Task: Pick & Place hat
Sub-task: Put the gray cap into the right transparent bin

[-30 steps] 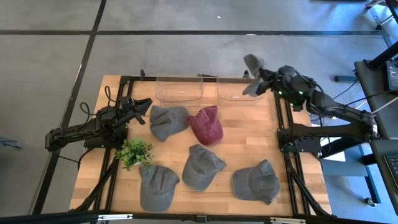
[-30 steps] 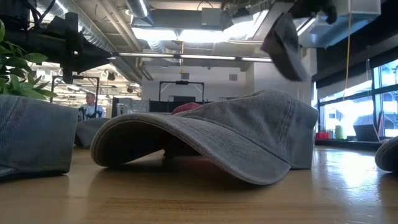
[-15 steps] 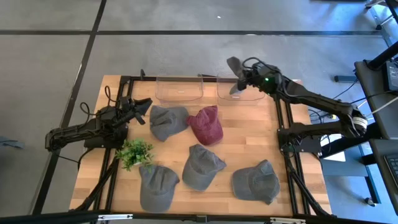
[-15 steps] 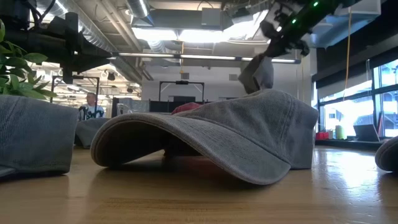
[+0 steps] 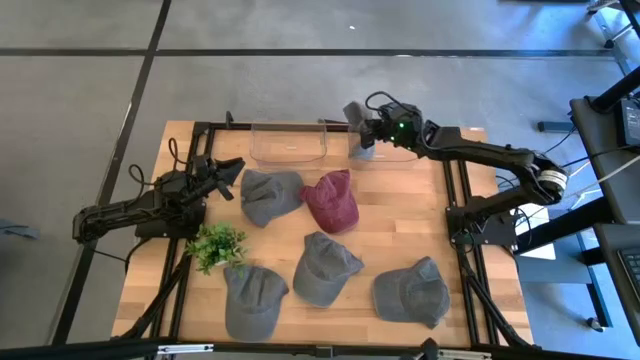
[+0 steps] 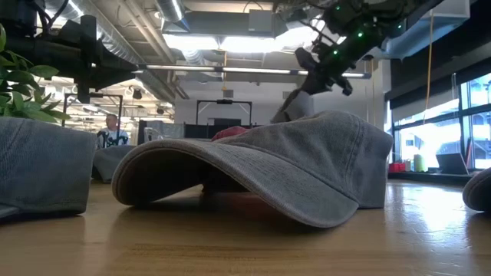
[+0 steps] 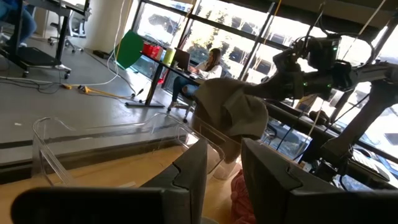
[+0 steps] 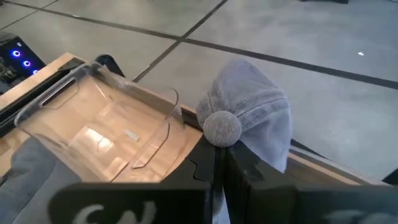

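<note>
My right gripper (image 5: pixel 374 127) is at the table's far edge, shut on a grey hat (image 5: pixel 358 135) that hangs over the left end of the right clear bin (image 5: pixel 395 150). The low view shows that hat (image 6: pixel 294 102) below the gripper (image 6: pixel 321 67), and the right wrist view shows it (image 8: pixel 252 121) past the fingers. My left gripper (image 5: pixel 228 176) waits open near the left edge, beside another grey hat (image 5: pixel 270 194) lying crown-up on the table. The left wrist view shows its fingers (image 7: pixel 194 169) apart, with the carried hat (image 7: pixel 231 112) farther off. My right gripper pinches the grey hat between its two fingers at the crown, right by the top button (image 8: pixel 222 127). The fingers come from the table's right, slanting down. The hat is lifted clear and hangs slack below them, its lower part (image 5: pixel 360 150) over the bin.
A second clear bin (image 5: pixel 288 142) stands left of the first at the far edge. On the table lie a maroon hat (image 5: pixel 333 200), several more grey hats (image 5: pixel 325 268) (image 5: pixel 412 292) (image 5: pixel 252 300) and a small green plant (image 5: pixel 217 245). A person sits in the room beyond.
My right gripper has carried the grey hat toward the table's left along the far edge and downward, from above the right bin's right end to above the right bin's left end. The hat stays hanging from the shut fingers.
</note>
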